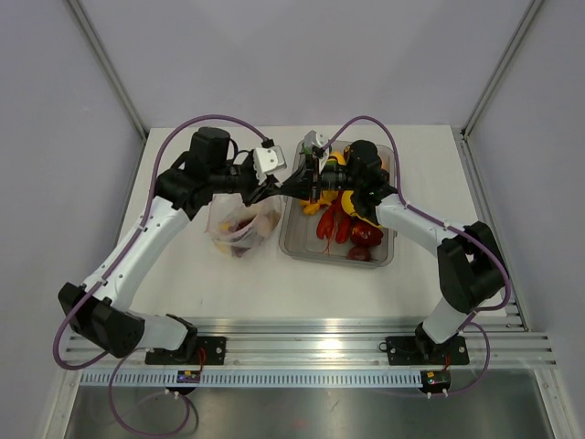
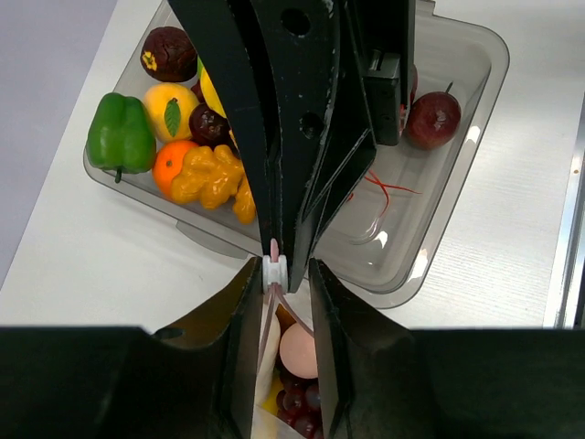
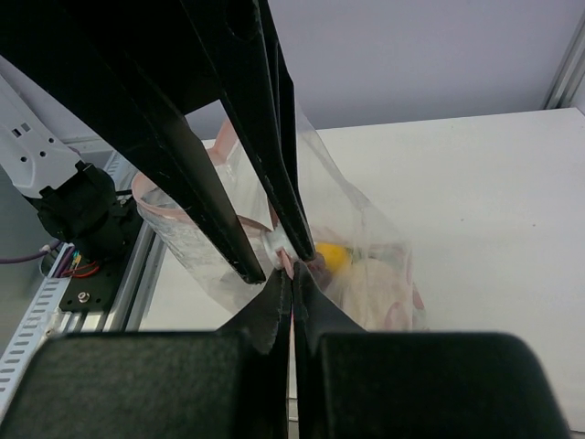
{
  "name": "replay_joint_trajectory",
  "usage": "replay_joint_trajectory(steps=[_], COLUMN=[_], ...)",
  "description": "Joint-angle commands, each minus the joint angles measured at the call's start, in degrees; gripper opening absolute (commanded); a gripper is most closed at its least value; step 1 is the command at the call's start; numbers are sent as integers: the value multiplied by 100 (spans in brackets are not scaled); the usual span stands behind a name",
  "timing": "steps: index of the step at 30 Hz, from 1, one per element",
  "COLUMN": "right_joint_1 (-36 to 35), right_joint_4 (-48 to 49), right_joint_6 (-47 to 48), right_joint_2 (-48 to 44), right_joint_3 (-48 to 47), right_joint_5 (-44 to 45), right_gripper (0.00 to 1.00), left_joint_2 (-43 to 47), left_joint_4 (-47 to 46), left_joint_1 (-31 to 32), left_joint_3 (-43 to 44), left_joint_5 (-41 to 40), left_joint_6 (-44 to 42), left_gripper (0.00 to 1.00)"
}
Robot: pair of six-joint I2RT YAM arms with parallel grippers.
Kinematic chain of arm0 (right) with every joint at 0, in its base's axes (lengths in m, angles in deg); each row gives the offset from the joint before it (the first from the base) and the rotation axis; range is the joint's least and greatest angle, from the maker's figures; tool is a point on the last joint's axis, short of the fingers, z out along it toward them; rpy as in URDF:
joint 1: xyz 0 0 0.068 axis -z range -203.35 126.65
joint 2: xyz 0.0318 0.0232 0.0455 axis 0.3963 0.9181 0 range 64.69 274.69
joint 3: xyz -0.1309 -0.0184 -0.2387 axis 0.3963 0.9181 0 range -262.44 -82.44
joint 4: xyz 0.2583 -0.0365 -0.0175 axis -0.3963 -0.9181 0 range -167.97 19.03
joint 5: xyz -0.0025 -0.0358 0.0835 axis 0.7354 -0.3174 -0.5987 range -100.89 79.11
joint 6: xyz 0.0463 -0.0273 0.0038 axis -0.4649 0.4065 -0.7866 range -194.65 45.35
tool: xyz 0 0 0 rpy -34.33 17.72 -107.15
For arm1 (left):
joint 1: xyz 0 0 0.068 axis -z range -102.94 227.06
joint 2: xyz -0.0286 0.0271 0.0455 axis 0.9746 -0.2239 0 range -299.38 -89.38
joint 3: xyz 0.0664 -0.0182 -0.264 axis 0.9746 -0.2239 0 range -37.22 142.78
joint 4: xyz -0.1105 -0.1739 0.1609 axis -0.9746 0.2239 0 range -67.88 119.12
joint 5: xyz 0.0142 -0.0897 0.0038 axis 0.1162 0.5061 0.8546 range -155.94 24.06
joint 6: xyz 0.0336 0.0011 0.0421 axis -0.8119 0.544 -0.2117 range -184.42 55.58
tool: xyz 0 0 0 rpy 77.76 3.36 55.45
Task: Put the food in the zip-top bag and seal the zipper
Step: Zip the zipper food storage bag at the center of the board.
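The zip-top bag (image 1: 239, 227) stands on the table (image 1: 302, 288), just left of the tray (image 2: 439, 201), with food (image 2: 297, 352) inside. The right gripper (image 3: 291, 282) is closed, pinching the zipper (image 3: 285, 263) at the bag's mouth. The left gripper (image 2: 285, 274) is narrowly apart, straddling the same strip; firm contact cannot be confirmed. A green pepper (image 2: 121, 135) and other pieces lie in the tray.

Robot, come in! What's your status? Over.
Right hand shut on zipper end. Left hand straddling it, grip unclear. Bag holds food, mouth not fully sealed; more in tray. Nothing blocking.
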Motion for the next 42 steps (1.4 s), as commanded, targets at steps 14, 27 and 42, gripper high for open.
replay_joint_trajectory(steps=[14, 27, 42], right_joint_1=[-7, -7, 64], right_joint_4=[1041, 1543, 1525], right_joint_6=[-305, -807, -1027], right_joint_2=[-326, -335, -203], right_joint_3=[141, 343, 123], right_joint_5=[804, 2421, 2844], right_gripper=[0, 0, 0], left_joint_2=[79, 957, 1327], left_joint_4=[446, 421, -44], left_joint_1=[-116, -1047, -3112], left_joint_3=[155, -688, -549], left_joint_5=[115, -491, -641], left_joint_6=[23, 146, 409], left_gripper=[0, 0, 0])
